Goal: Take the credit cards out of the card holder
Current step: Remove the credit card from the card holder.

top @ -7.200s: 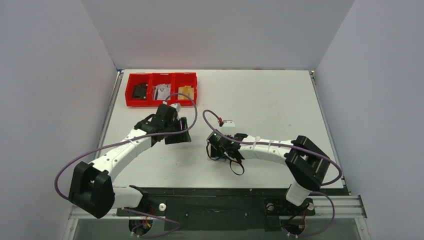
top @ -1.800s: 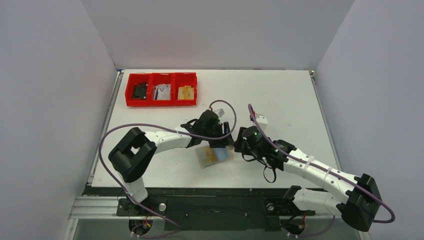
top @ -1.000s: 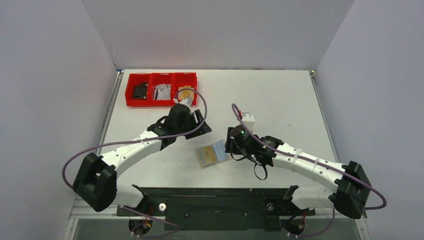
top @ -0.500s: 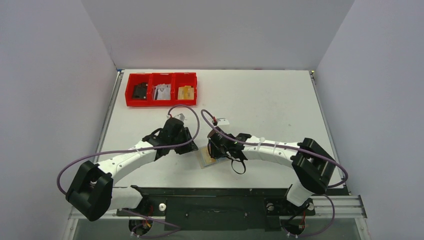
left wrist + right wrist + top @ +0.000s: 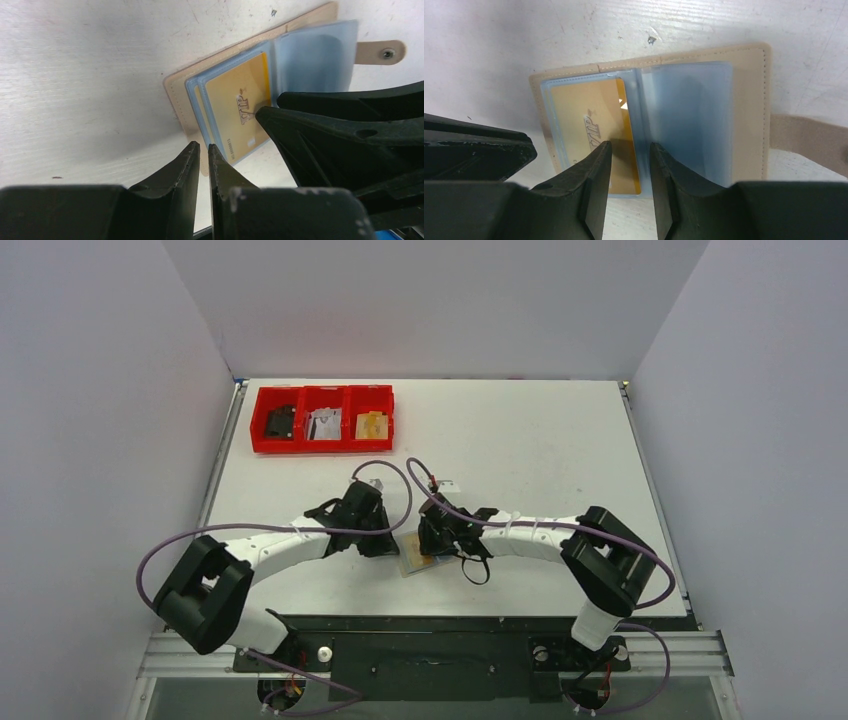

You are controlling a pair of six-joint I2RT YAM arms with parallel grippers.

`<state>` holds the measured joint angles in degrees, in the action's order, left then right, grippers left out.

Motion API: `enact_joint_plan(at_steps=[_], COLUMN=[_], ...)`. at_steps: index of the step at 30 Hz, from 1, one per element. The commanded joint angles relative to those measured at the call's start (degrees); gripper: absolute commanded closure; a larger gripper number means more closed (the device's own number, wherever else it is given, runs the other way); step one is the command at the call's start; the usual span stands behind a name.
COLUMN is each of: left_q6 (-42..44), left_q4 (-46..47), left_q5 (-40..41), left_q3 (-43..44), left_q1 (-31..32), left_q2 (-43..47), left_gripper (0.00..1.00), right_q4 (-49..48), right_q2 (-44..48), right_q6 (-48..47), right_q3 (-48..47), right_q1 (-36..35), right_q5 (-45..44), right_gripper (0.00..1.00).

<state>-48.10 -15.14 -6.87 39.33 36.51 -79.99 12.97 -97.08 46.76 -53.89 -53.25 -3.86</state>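
The tan card holder [image 5: 413,564] lies open on the table between both grippers. In the right wrist view its tan edge [image 5: 750,100] frames pale blue see-through pockets. A gold card [image 5: 584,112] marked VIP sits in the left pocket; it also shows in the left wrist view [image 5: 235,105]. No dark card shows. My right gripper [image 5: 630,146] is open a little, low over the holder's middle fold, holding nothing. My left gripper [image 5: 203,146] is shut and empty at the holder's left edge [image 5: 175,95]. In the top view the left gripper [image 5: 385,544] and right gripper [image 5: 428,540] almost meet.
A red three-compartment tray [image 5: 322,446] stands at the back left with a dark item, a white item and a yellowish block in it. The holder's strap [image 5: 809,140] sticks out to the right. The table's front edge is close below the holder.
My left gripper has moved right, up to the holder's left edge. My right gripper, which came left onto the holder half a second ago, has stayed over it.
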Motion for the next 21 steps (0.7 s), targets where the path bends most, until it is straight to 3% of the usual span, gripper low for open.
enact_joint_plan(at_steps=[1,21], left_q6=[1.29,3.28], left_q4=[3.65,2.82], left_q5=[-1.04,0.74], left_q3=[3.46,7.19], left_q1=[1.36,3.24], left_q2=[-2.61,-10.53], left_gripper=[0.9,0.91], right_q4=[-5.37,-20.89], right_q2=[0.78,6.32], right_q6=[2.69,13.93], right_q3=[2.49,13.75], right_q1=[0.88,2.13], right_q5=[2.22,12.23], right_gripper=[0.69,0.68])
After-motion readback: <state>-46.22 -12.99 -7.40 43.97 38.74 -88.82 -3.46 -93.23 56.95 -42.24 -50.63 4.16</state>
